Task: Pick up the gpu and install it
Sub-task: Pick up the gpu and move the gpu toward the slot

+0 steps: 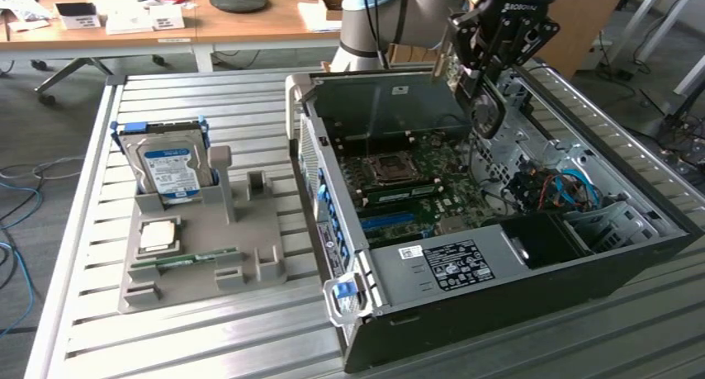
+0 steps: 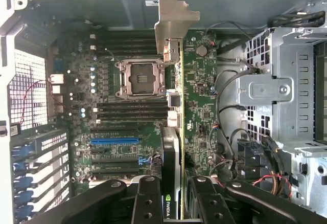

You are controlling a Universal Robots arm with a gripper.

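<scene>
Now partway closed, pinching the gpu (image 2: 171,147) edge-on between the fingers (image 2: 148,201) of the gripper (image 2: 173,183); card held upright over the motherboard (image 2: 82,81), above the far end of the open computer case (image 1: 529,313).

Hard drive (image 1: 171,168) upright in grey holder (image 1: 206,227), memory stick (image 1: 182,262), slatted table (image 1: 220,338)

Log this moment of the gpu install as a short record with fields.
held item: gpu
jaws: shut on the gpu
gpu pose: hanging upright over the open computer case, not yet seated in a slot
below the gpu: motherboard
gpu bracket: grey metal end pointing away from the jaws
grey holder: hard drive standing upright, memory stick standing on its long edge
</scene>
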